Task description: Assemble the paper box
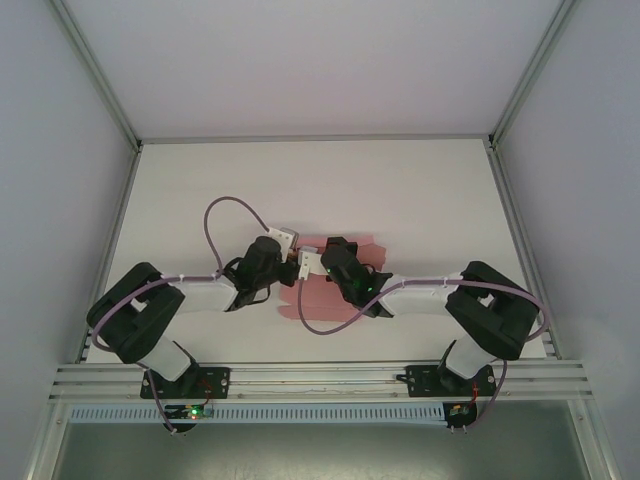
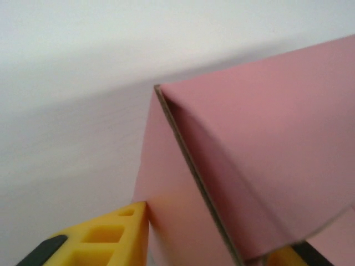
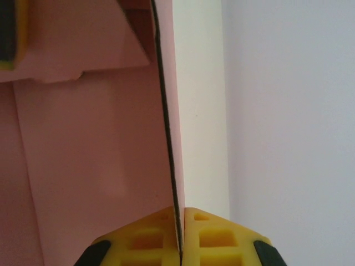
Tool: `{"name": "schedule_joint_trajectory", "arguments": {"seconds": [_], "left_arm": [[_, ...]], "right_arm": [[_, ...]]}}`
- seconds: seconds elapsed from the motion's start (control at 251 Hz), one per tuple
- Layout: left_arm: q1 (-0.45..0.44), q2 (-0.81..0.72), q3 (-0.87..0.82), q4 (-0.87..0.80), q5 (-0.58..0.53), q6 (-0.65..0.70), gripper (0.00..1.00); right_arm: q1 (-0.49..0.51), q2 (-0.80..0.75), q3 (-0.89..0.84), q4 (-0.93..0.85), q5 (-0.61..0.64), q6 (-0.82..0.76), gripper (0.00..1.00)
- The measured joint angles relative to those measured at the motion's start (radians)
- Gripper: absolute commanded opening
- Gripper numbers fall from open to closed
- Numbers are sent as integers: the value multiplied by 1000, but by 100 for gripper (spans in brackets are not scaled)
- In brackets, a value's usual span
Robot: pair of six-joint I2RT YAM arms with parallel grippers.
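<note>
Paper box [image 1: 320, 293] lies part-folded on the white table [image 1: 400, 190], near its middle, between my two arms; my right gripper [image 3: 181, 244] pinches one upright pink panel edge-on, closed tight against the card; my left gripper [image 2: 208, 252] stands spread around a raised fold, one yellow finger touching the pink; whether it clamps, I cannot tell.

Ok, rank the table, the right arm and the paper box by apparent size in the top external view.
1. table: largest.
2. right arm: next.
3. paper box: smallest as seen, though both arms cover part of it.
</note>
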Motion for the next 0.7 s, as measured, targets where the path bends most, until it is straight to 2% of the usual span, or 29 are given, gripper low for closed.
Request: {"name": "schedule_joint_trajectory", "arguments": {"seconds": [0.144, 0.343, 0.475, 0.603, 0.666, 0.702], "left_arm": [[-13, 72, 61, 18, -90, -27, 4], [-50, 117, 99, 19, -228, -85, 2], [-71, 140, 159, -66, -311, -154, 3], [-86, 151, 206, -154, -366, -206, 8], [-92, 153, 219, -186, -385, -242, 1], [-94, 153, 227, -208, -390, -267, 0]], "right_arm": [[0, -9, 0, -19, 3, 26, 0], [0, -11, 8, -25, -4, 61, 0], [0, -15, 11, -36, -18, 96, 0], [-12, -21, 18, -56, -36, 126, 0], [-20, -28, 18, -68, -56, 134, 0], [-26, -31, 18, -71, -68, 136, 0]]}}
